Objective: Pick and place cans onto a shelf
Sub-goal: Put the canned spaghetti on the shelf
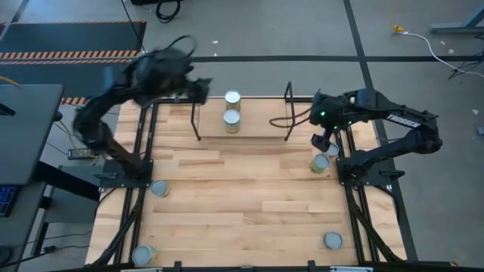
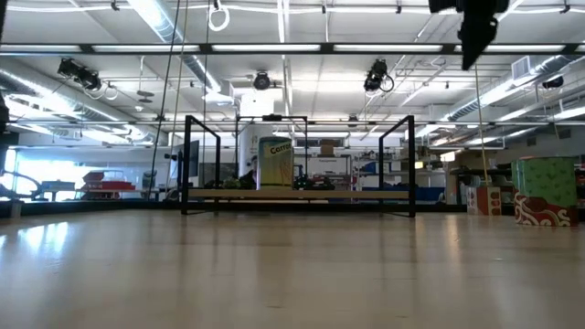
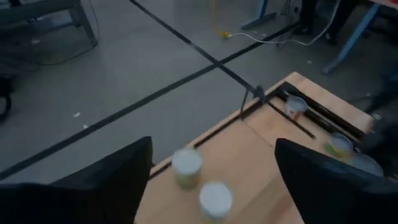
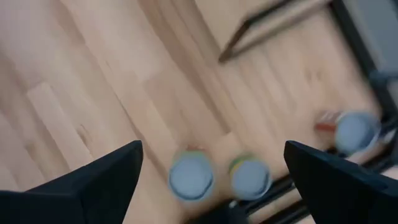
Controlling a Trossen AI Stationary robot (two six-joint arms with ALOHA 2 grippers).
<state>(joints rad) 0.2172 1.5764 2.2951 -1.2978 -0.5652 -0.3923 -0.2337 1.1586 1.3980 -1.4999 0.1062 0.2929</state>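
While the middle of the table (image 1: 242, 196) lies bare and gives wide room, the cans sit mostly at its edges. The shelf (image 1: 242, 128) stands at 12 o'clock with two cans (image 1: 231, 112) on its board, silver lids and yellowish labels. The left gripper (image 1: 203, 89) hangs just beside the shelf's end at 11 o'clock, jaws open and empty. The right gripper (image 1: 324, 137) hangs at 2 o'clock above two cans (image 1: 324, 160) by the rail, jaws open and empty. Other cans (image 1: 159, 188) rest at 8, 7 and 5 o'clock.
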